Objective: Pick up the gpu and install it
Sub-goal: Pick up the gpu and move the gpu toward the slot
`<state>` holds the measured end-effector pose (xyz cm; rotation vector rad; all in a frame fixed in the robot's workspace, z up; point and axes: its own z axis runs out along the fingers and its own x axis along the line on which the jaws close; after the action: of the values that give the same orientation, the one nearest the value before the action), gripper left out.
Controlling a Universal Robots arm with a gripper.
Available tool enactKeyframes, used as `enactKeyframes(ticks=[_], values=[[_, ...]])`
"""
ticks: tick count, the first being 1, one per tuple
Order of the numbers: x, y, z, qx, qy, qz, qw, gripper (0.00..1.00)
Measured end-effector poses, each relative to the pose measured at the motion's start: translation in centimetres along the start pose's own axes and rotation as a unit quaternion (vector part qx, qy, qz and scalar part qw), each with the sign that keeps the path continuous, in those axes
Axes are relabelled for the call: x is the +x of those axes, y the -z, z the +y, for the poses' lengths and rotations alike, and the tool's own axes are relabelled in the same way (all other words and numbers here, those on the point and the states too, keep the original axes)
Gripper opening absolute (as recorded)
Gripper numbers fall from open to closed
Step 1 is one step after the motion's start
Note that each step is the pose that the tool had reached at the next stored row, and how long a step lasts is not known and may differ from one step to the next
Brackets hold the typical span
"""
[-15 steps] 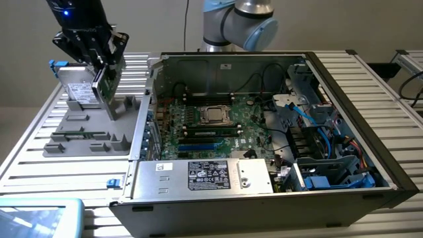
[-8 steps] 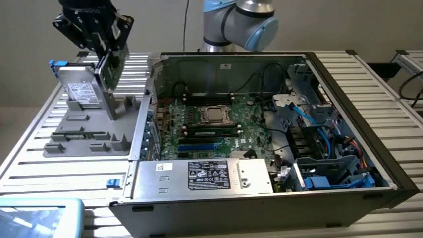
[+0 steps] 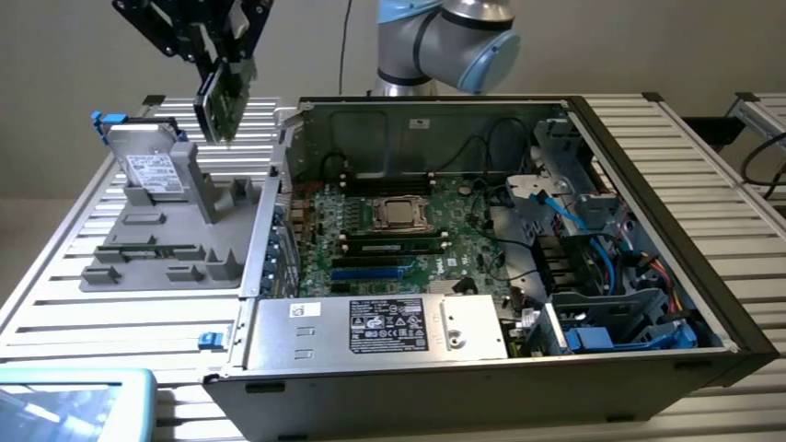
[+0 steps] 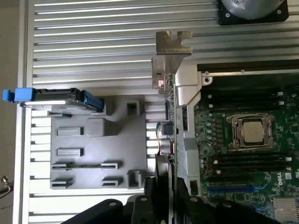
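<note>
We see a table [image 3: 74, 313] [image 4: 93, 46] of ribbed aluminium slats against a plain beige wall. On the exterior view's left lies a matte grey plastic holder [image 3: 172, 244] [image 4: 93, 149] with blocky slots. 1 silver drive [image 3: 154, 170] [image 4: 51, 98] with a white label and blue tabs stands propped in its far end.

Above that holder hangs the black gripper [image 3: 227, 57] [image 4: 163, 200], its fingers pinching the gpu [image 3: 221, 101] [image 4: 172, 44]. The gpu is a thin green board held on edge, clear of the table, just beside the case's left wall. In the wrist view its silver bracket points away from the fingers.

To the right lies a black steel case [image 3: 706, 276], open on top. Inside it we see a green motherboard [image 3: 368, 239] [image 4: 224, 163] with 1 square metal CPU [image 3: 399, 214] [image 4: 252, 130]. A grey boxy power supply [image 3: 381, 327] sits at the front, and blue cables [image 3: 614, 267] run by the drive cages at the exterior view's right. The arm [image 3: 443, 41], grey with pale blue caps, rises behind the case.
</note>
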<state>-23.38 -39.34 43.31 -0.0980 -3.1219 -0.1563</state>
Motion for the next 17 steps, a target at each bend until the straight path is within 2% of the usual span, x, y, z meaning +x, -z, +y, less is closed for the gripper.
enactKeyframes(ticks=[2,17], values=[[-0.9,0.24,0.02,-0.0004,0.000,0.0001,1.0000,0.28],[-7.7,0.36,0.18,-0.0027,0.000,0.0003,1.0000,0.28]])
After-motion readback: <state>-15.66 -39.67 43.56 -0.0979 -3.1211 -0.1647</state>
